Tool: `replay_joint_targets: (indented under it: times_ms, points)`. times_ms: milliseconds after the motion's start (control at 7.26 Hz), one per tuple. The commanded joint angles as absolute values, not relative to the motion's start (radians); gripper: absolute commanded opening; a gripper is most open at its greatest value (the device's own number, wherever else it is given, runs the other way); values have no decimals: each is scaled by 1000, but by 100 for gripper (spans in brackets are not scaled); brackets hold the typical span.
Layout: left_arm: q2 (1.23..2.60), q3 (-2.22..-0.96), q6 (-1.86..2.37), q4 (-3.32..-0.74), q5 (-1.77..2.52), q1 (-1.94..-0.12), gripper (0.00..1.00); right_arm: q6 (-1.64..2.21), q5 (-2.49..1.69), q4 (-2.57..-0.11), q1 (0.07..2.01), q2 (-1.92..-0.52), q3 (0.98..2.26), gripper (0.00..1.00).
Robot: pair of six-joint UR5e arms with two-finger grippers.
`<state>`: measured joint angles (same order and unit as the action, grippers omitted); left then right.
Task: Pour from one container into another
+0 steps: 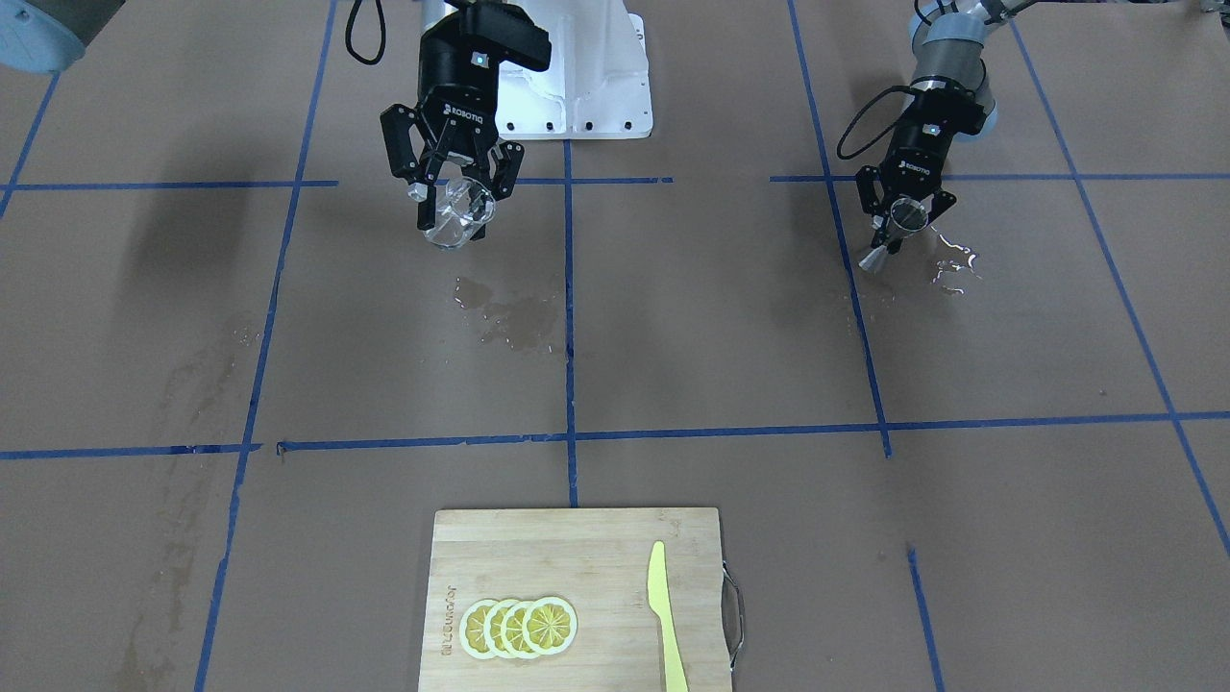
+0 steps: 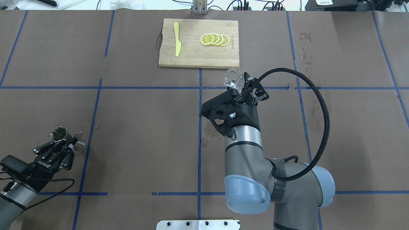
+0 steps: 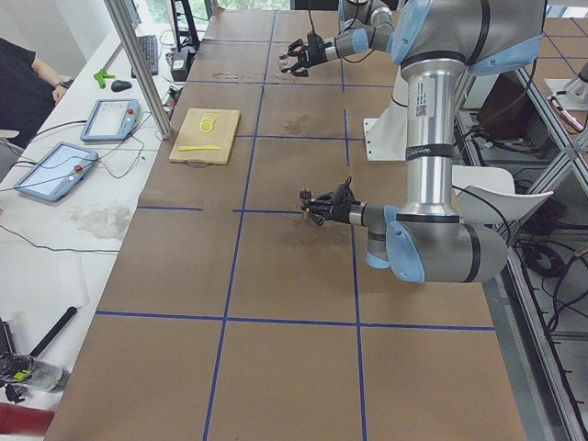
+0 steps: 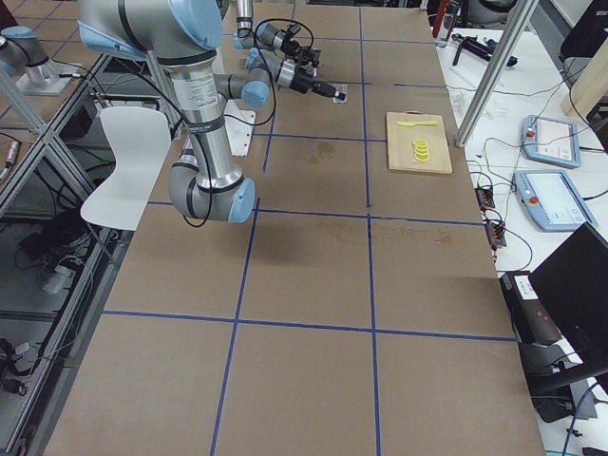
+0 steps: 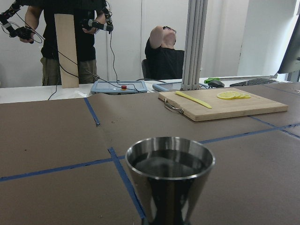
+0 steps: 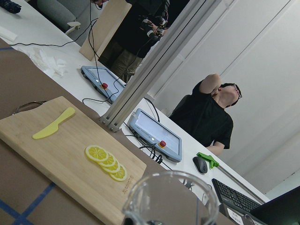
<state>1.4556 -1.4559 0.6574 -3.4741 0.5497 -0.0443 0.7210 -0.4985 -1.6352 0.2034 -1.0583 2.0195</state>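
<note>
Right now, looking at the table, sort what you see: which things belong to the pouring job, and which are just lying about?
Pouring job: glass cup, in the right gripper; steel jigger, in the left gripper.
Lying about: cutting board, lemon slices, yellow knife.

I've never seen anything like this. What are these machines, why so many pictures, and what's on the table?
These are two robot arms at a table, caught at one moment by six cameras: one facing the robot, one over its shoulders, one at each table end, one on each wrist. Each arm ends in a two-fingered tool. The right tool grips a small clear glass cup; the left tool grips a shiny steel jigger, an hourglass-shaped measure. They are far apart, so nothing is being poured yet. Across the table lies a wooden cutting board with lemon slices and a yellow knife. The paper cover shows wet patches.
</note>
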Motion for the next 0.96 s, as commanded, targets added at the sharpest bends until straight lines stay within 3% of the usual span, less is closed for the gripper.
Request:
replay_joint_targets:
  times_ms: [0, 826]
  points:
    - [1457, -1445, 663, -3473, 555, -44, 0, 721, -499, -1635, 202, -1060, 2020, 0]
    - [1476, -1419, 669, -3476, 563, -41, 0, 721, -499, -1635, 202, -1060, 2020, 0]
